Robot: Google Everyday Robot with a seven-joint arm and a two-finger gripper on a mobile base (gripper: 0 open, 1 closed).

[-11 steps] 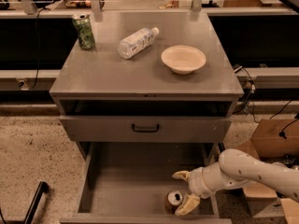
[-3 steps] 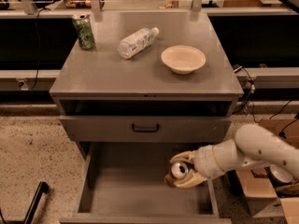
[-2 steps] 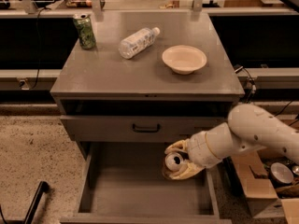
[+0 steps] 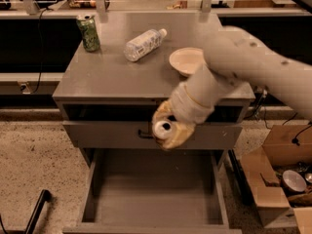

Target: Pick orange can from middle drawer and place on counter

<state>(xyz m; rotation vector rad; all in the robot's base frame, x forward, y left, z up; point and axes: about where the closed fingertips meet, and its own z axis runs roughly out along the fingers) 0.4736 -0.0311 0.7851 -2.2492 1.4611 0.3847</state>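
Note:
My gripper (image 4: 168, 127) is shut on the orange can (image 4: 162, 128), whose silver top faces the camera. It holds the can in the air in front of the cabinet's closed drawer front, above the open middle drawer (image 4: 153, 194), which is bare inside. The grey counter (image 4: 122, 74) lies just behind and above the can. My white arm reaches in from the upper right and hides part of the counter's right side.
On the counter stand a green patterned can (image 4: 88, 32) at back left, a clear plastic bottle (image 4: 143, 44) lying on its side, and a beige bowl (image 4: 185, 60). An open cardboard box (image 4: 278, 179) sits on the floor at right. A dark bar (image 4: 36, 211) is at lower left.
The gripper closed on the can in the drawer, then lifted it up out of the drawer and leftward to the height of the drawer front. The drawer is now bare.

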